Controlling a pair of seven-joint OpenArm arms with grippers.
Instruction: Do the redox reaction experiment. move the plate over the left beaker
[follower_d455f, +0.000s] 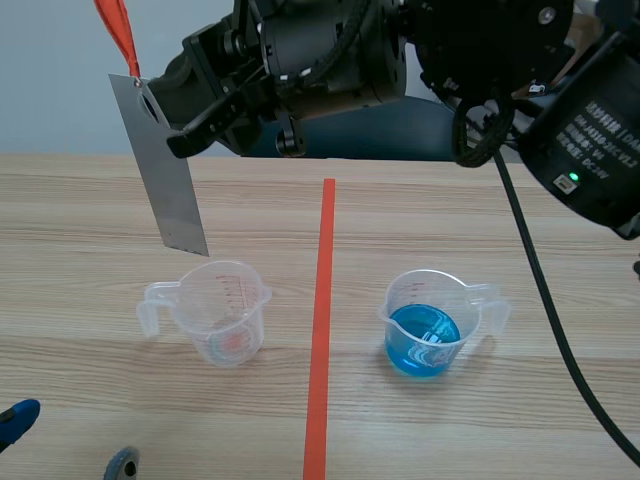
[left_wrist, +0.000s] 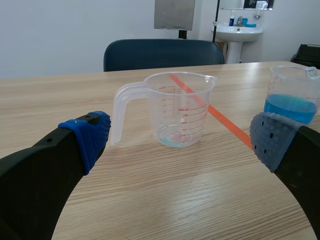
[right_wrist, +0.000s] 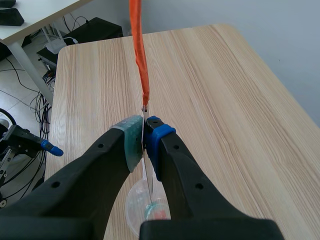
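Note:
A grey metal plate (follower_d455f: 166, 172) with an orange ribbon (follower_d455f: 119, 30) hangs upright in the air. My right gripper (follower_d455f: 152, 98), raised across the top from the right, is shut on its upper end. The plate's lower corner is just above the far left rim of the left beaker (follower_d455f: 215, 312), a clear jug holding only a little residue. In the right wrist view the plate (right_wrist: 149, 184) is edge-on between the pads, with the beaker (right_wrist: 137, 207) below. My left gripper (left_wrist: 180, 131) stands open and low, facing that beaker (left_wrist: 175, 112). The right beaker (follower_d455f: 430, 322) holds blue liquid.
An orange tape line (follower_d455f: 320, 330) runs down the table between the two beakers. A blue chair (left_wrist: 162, 52) stands behind the table's far edge. The right arm's body (follower_d455f: 420, 60) and cable (follower_d455f: 545, 300) hang over the back right.

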